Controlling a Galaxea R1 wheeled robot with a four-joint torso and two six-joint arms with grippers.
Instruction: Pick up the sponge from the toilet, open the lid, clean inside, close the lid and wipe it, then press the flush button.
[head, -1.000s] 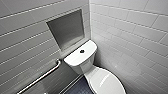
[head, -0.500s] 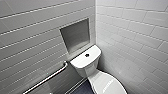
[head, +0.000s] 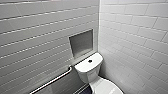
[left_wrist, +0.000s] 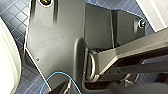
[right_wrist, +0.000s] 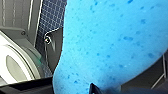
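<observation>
**While the right gripper (right_wrist: 100, 87) clamps the small bright blue soft sponge (right_wrist: 112, 42), the left gripper's state is unclear**

Where a dark fingertip (right_wrist: 92, 87) presses into its lower edge, the pitted pad hangs close before the right wrist camera, clear of the dark blue small-tiled floor (right_wrist: 53, 15) beyond. A thin blue cable (left_wrist: 50, 77) loops by the left wrist above the same floor. The white glossy ceramic toilet (head: 87, 72) stands in a corner of white tiled walls (head: 130, 30), a dark round flush button (head: 90, 60) on its tank top, the white oval plastic lid (head: 107, 87) apparently down. Beside the tank, a metal grab bar (head: 51, 81) runs along the wall below a square grey recessed niche (head: 81, 43).
</observation>
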